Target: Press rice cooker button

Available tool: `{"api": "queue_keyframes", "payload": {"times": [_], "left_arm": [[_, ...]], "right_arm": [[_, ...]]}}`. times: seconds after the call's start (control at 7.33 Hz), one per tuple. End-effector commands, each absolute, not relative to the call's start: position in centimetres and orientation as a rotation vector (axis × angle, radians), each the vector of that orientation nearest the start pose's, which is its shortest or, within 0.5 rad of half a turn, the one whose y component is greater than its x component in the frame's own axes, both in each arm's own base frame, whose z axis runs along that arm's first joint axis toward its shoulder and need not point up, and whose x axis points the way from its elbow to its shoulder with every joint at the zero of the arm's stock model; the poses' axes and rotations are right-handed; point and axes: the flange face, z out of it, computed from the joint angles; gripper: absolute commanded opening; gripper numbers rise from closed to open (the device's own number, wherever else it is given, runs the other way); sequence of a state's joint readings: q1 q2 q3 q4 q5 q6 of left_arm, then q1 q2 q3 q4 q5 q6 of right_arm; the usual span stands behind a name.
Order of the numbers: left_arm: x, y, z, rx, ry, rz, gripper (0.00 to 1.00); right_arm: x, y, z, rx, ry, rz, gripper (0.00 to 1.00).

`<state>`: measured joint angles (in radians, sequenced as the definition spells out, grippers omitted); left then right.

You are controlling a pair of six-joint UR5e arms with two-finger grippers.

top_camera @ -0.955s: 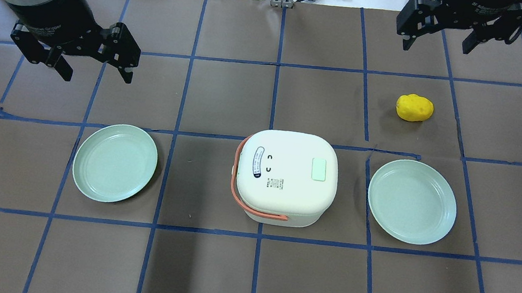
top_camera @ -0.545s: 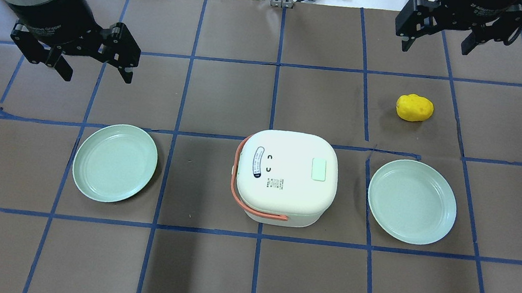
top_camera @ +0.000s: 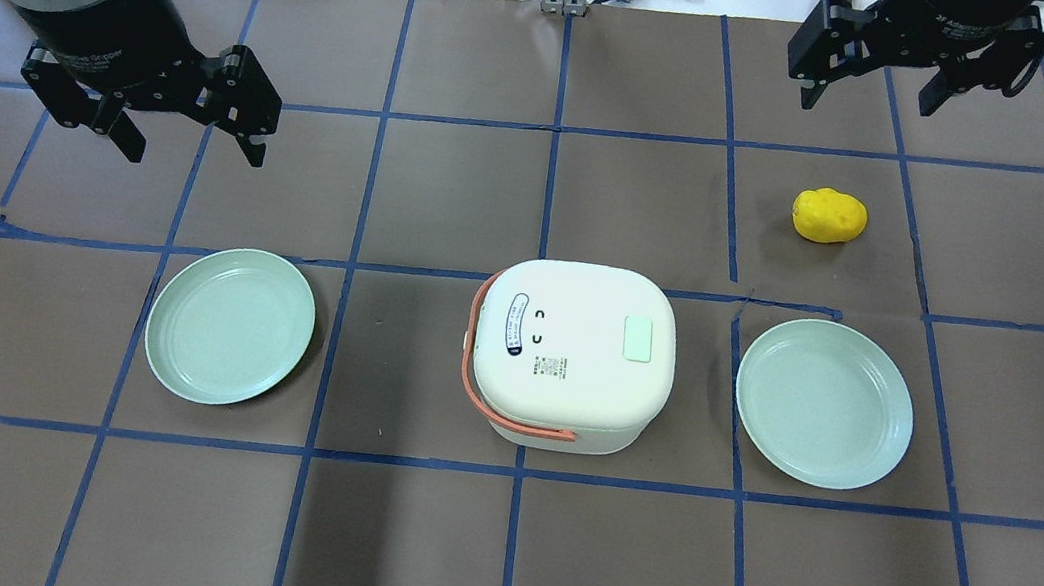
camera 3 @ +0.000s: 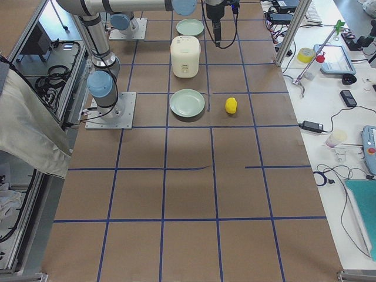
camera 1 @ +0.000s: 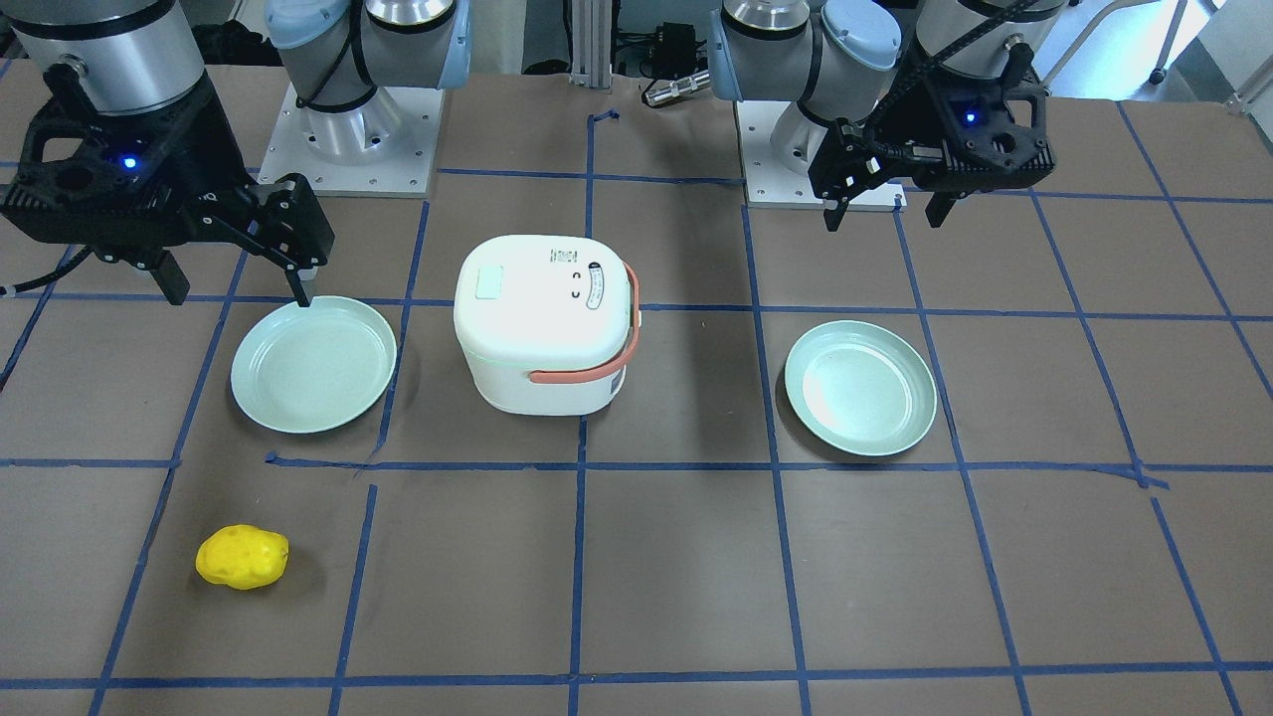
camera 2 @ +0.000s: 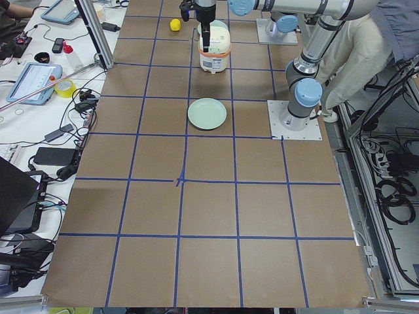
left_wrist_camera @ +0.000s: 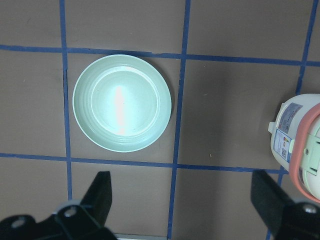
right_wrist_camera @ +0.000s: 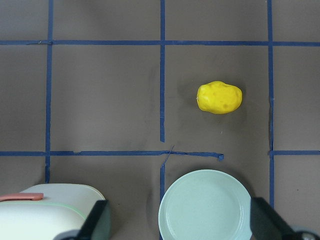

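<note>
At the middle of the surface point(top_camera: 409, 540), nearest the robot, the rice cooker point(top_camera: 561, 379) is stood upright with its orange handle point(top_camera: 469, 357) folded down, so the lid is left free. Its pale green button point(top_camera: 638, 338) is set in the lid's right part. A left plate point(top_camera: 230, 325) and a right plate point(top_camera: 823, 403) are laid either side, apart from the cooker. Beyond the cooker's left, the left fingers point(top_camera: 251, 131) are held aloft, spread wide and empty. Farther off to its right, past a yellow lump point(top_camera: 829, 215), the right fingers point(top_camera: 805, 58) are likewise spread and empty. Pressing is judged not yet begun.

Above the rice cooker point(top_camera: 573, 365): open. Left plate point(top_camera: 230, 325) and right plate point(top_camera: 823, 403) flank it, each apart, with bare worktop point(top_camera: 402, 358) between.
</note>
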<state>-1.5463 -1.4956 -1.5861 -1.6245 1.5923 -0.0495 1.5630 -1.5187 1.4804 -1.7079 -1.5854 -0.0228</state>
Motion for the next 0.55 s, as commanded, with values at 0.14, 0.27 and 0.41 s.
{"api": "queue_keyframes", "payload": {"times": [0.14,0.27,0.41], "left_arm": [[-11.98,-46.3,51.08,-0.115,3.118,-0.01,1.0],[-11.98,-46.3,51.08,-0.117,3.118,-0.01,1.0],[-11.98,-46.3,51.08,-0.115,3.118,-0.01,1.0]], "right_arm": [[12.8,-53.02,52.22,-0.032,3.144,-0.28,1.0],[12.8,-53.01,52.22,-0.032,3.144,-0.28,1.0],[12.87,-52.97,52.13,-0.022,3.146,-0.275,1.0]]}}
